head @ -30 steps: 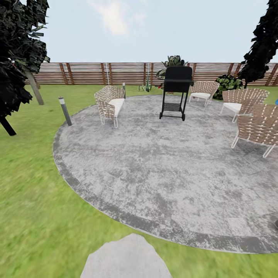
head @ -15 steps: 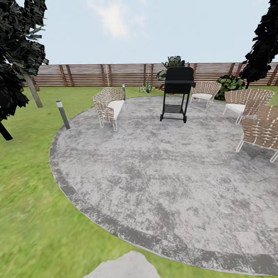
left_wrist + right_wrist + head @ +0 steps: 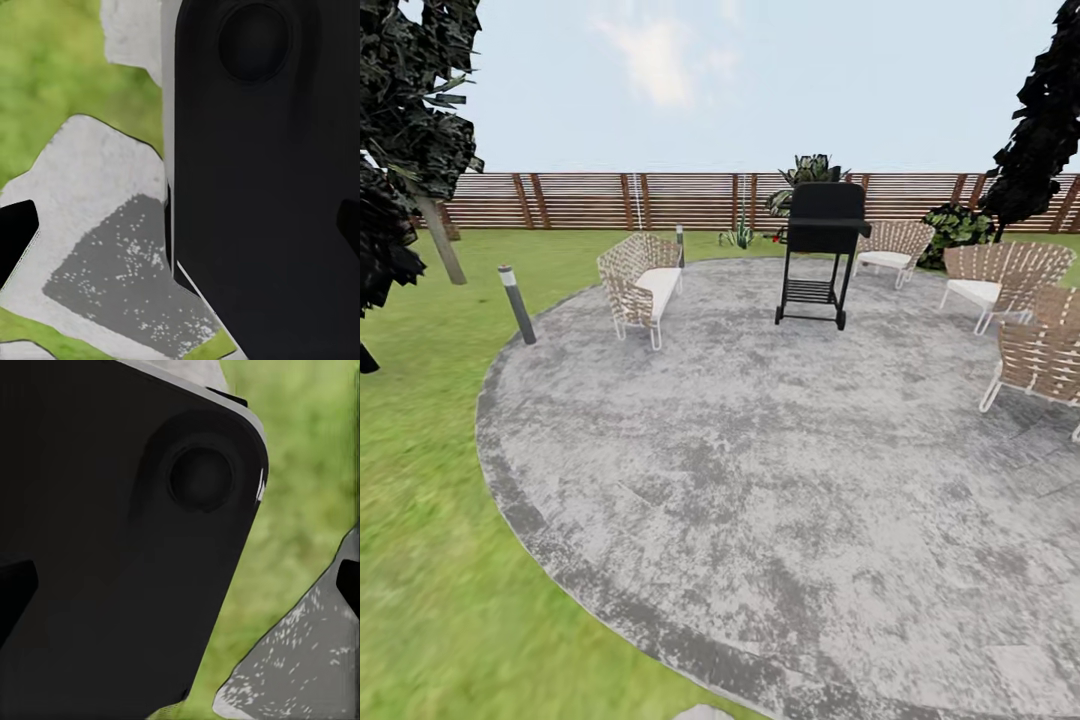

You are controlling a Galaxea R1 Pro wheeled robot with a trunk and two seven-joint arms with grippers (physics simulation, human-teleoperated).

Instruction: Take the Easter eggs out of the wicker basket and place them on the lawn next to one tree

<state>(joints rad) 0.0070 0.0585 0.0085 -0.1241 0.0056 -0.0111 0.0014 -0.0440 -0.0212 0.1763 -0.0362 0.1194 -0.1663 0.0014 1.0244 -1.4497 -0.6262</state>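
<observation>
Grey paving, the round patio [image 3: 780,480], takes up most of my head view; lawn [image 3: 430,520] wraps its near and left edge. No basket or eggs in front of me, so I can't say where they are from here. Black grill [image 3: 818,250] and woven chairs [image 3: 640,285] stand on the patio, a short bollard light [image 3: 515,303] at its edge, fence [image 3: 610,198] behind.

Tree [image 3: 410,140] with the pale trunk sits far left on the grass, a candidate drop spot.

Both wrist views look at dark robot housing over grass. Left gripper [image 3: 180,225] and right gripper [image 3: 180,585] show fingertips only at the frame edges, wide apart, nothing between them.

Risks, my read:
- driving on blind, I clip a chair or the grill
- picking a heading with no basket located wastes travel
- the dark conifer [image 3: 1045,120] at right gets mistaken for the tree
</observation>
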